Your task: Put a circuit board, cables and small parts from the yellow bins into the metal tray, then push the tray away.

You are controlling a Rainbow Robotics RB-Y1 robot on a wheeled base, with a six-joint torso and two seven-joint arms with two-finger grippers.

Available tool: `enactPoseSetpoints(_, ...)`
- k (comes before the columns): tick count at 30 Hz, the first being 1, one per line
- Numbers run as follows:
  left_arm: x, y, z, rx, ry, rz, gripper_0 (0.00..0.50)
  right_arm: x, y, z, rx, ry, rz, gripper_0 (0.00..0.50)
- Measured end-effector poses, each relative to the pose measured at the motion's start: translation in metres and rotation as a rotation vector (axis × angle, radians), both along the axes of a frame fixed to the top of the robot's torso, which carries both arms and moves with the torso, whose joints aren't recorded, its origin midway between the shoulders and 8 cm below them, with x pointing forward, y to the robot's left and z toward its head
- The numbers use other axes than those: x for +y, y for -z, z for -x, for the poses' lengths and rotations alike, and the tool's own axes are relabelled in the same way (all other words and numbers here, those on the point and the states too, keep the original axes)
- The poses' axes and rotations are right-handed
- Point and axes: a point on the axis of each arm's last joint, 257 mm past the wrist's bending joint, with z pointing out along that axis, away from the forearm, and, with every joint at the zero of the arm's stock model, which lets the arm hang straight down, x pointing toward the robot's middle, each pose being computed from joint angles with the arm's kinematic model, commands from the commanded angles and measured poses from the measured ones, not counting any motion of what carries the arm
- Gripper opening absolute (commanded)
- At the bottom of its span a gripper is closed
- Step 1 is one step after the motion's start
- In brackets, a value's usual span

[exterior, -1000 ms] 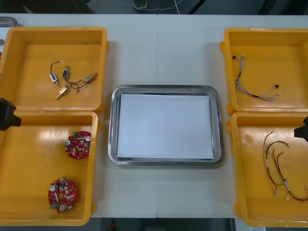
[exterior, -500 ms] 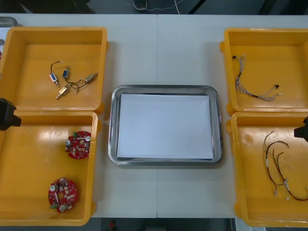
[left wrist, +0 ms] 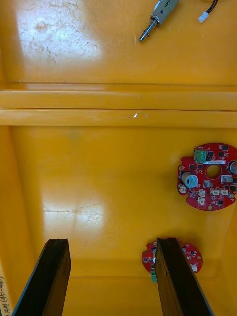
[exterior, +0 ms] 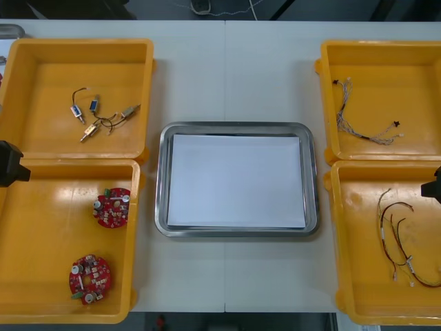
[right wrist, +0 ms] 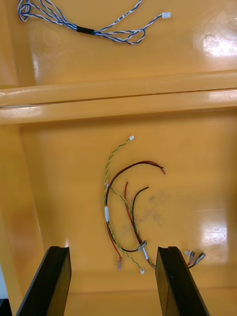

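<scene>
Fingers of my left gripper (left wrist: 112, 242) are standing apart over the lower-left yellow bin (exterior: 41, 262), where two red circuit boards (exterior: 111, 207) are lying. My right gripper (right wrist: 112, 249) is hovering with fingers spread too — above the red and yellow cables (right wrist: 105, 213) in the lower-right bin (exterior: 358, 276). Mid-frame, the white-lined metal tray (exterior: 160, 179) is sitting between the bins.

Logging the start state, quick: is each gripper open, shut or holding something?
Left gripper: open, empty, at the yellow bin of round red circuit boards.
Right gripper: open, empty, by the red and yellow cables.
</scene>
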Motion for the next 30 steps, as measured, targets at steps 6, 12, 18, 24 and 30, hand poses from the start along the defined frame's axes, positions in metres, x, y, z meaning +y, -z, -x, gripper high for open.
enactPoseSetpoints(6, 0.0, 0.0, 0.0, 0.0, 0.0, 0.0, 0.5, 0.0, 0.0, 0.0, 0.0, 0.0, 0.0, 0.5)
enactPoseSetpoints(12, 0.0, 0.0, 0.0, 0.0, 0.0, 0.0, 0.5, 0.0, 0.0, 0.0, 0.0, 0.0, 0.0, 0.5)
enactPoseSetpoints(18, 0.0, 0.0, 0.0, 0.0, 0.0, 0.0, 0.5, 0.0, 0.0, 0.0, 0.0, 0.0, 0.0, 0.5)
enactPoseSetpoints(24, 0.0, 0.0, 0.0, 0.0, 0.0, 0.0, 0.5, 0.0, 0.0, 0.0, 0.0, 0.0, 0.0, 0.5)
enactPoseSetpoints(30, 0.0, 0.0, 0.0, 0.0, 0.0, 0.0, 0.5, 0.0, 0.0, 0.0, 0.0, 0.0, 0.0, 0.5)
